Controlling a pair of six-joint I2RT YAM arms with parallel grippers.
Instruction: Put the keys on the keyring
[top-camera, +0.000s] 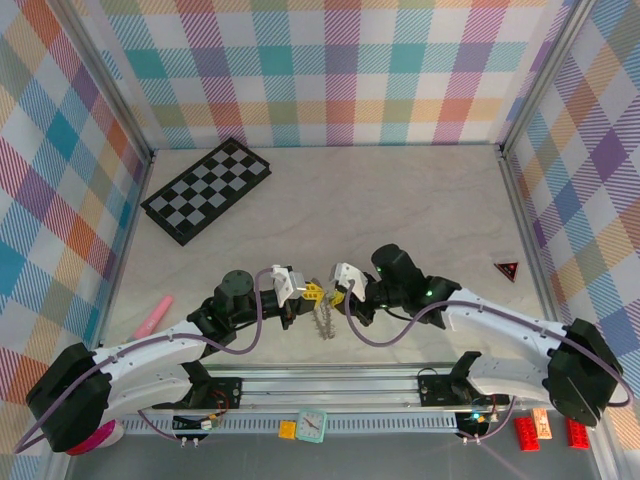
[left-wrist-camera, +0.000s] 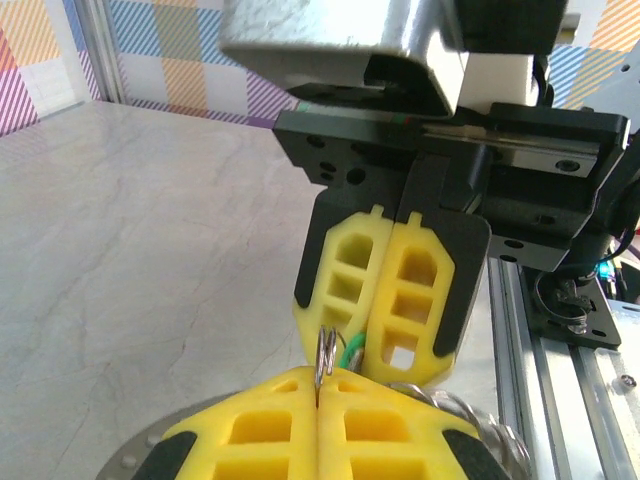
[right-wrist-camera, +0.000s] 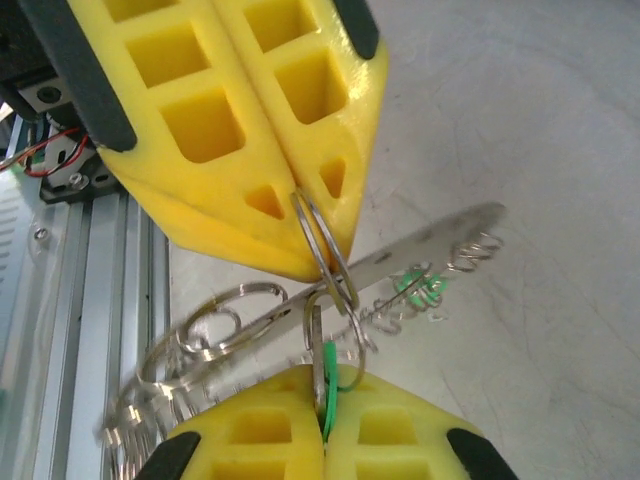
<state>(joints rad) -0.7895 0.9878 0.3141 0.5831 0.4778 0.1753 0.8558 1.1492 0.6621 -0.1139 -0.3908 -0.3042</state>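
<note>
Place: a robot test cell in a lab, not a home
Walls: bright plaid panels (top-camera: 330, 60) box in three sides, held by metal corner posts (top-camera: 110, 90)
Desk: pale marble-look desk (top-camera: 400, 200) with an aluminium rail (top-camera: 330, 385) along its near edge
Machines: a left arm (top-camera: 150, 350) and a right arm (top-camera: 500, 320), white and black, cables exposed
Props: chessboard (top-camera: 206, 189), small clock (top-camera: 312, 425), red toy bricks (top-camera: 525, 433)

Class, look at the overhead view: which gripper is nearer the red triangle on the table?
The right. The right gripper is left of the red triangle, apart from it; the left gripper lies just beyond, further left.
</note>
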